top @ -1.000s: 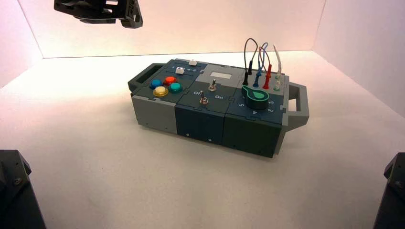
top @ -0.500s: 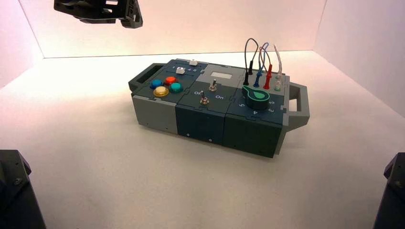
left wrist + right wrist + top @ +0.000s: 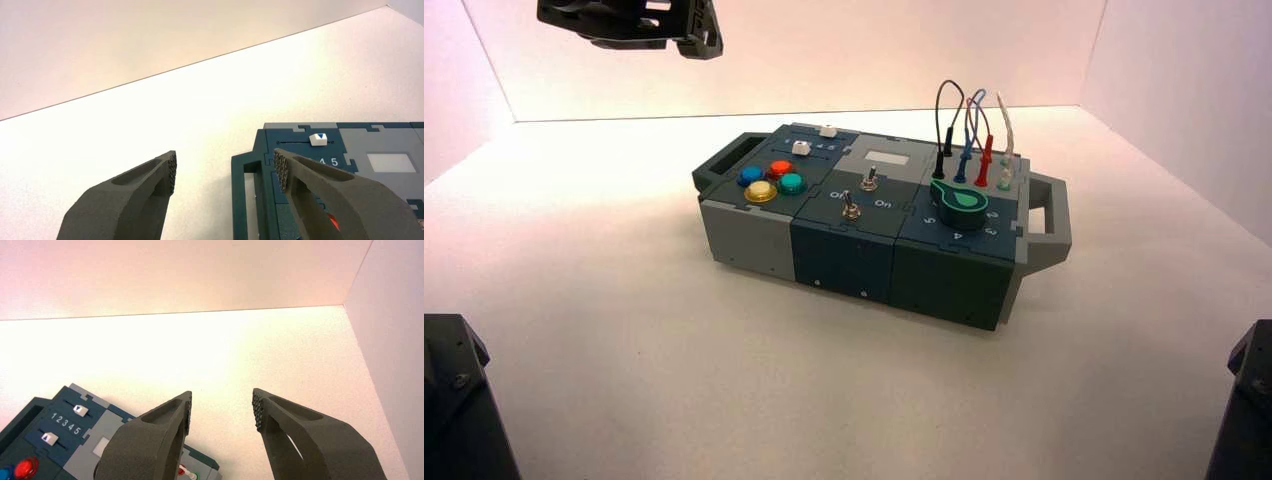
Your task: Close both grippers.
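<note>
My left gripper (image 3: 224,161) is open, its two dark jaws wide apart and empty, held high over the box's left handle (image 3: 243,195). In the high view it shows as a black angular hand (image 3: 686,30) at the top left, well above the table. My right gripper (image 3: 222,406) is also open and empty, high above the far right part of the box; it does not show in the high view.
The button box (image 3: 944,275) stands slightly turned in the middle of the white table, with coloured buttons (image 3: 771,181), two toggle switches (image 3: 851,209), a green knob (image 3: 959,198) and looped wires (image 3: 969,120). White walls enclose the back and sides. Arm bases (image 3: 454,400) sit at the near corners.
</note>
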`<act>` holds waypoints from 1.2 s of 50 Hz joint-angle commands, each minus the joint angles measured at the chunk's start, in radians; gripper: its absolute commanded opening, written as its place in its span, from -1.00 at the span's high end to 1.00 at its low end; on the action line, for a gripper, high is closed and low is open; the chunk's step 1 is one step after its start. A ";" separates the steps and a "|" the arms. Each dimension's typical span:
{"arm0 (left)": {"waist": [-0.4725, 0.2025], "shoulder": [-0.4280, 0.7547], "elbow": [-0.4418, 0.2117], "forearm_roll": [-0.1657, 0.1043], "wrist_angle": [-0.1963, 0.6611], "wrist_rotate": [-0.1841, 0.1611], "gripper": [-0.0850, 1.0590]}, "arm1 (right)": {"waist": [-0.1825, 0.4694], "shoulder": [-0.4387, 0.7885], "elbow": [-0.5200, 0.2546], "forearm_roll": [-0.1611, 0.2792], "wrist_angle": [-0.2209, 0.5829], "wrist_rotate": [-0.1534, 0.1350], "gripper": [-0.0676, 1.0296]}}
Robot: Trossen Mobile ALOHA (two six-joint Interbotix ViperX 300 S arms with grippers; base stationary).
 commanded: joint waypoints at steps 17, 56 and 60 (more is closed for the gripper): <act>0.002 -0.012 -0.023 0.002 -0.011 0.002 -0.54 | 0.003 -0.014 -0.008 -0.002 -0.006 0.002 -0.06; 0.003 -0.061 -0.006 0.002 0.021 0.005 0.91 | 0.003 -0.046 -0.005 -0.002 0.046 -0.002 0.92; 0.003 -0.066 -0.005 0.002 0.025 0.005 0.91 | 0.003 -0.051 -0.005 -0.002 0.046 -0.002 0.92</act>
